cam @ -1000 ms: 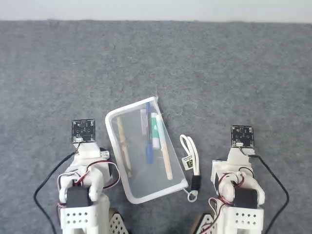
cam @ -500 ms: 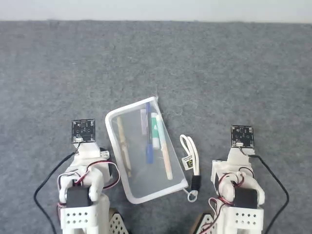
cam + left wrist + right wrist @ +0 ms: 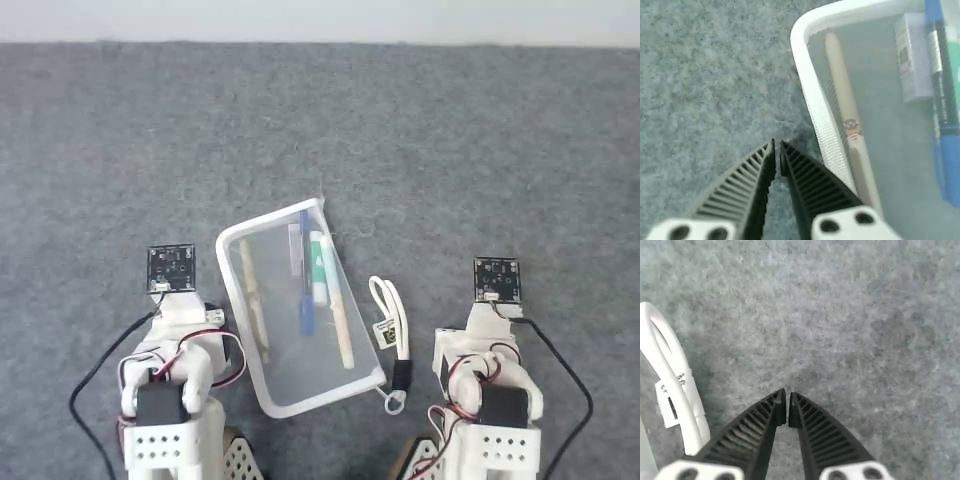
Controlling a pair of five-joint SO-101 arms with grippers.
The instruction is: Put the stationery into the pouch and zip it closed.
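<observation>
Pouch (image 3: 300,383) (pens (image 3: 306,300) inside), left hand (image 3: 777,146), right hand (image 3: 787,393) closed

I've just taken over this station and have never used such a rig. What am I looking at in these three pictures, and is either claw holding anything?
These are two small white robot arms, the left arm and the right arm, each ending in a black two-fingered gripper. The high view is from a fixed camera looking down on a grey felt mat. Between the arms lies a clear plastic pouch with a white edge, holding wooden pencils, a blue pen and other stationery. A white loop strap lies beside it, on the right arm's side. The other two pictures come from a camera on each wrist. The left gripper is beside the pouch's edge and the right gripper is near the strap. Both are shut and hold nothing.
</observation>
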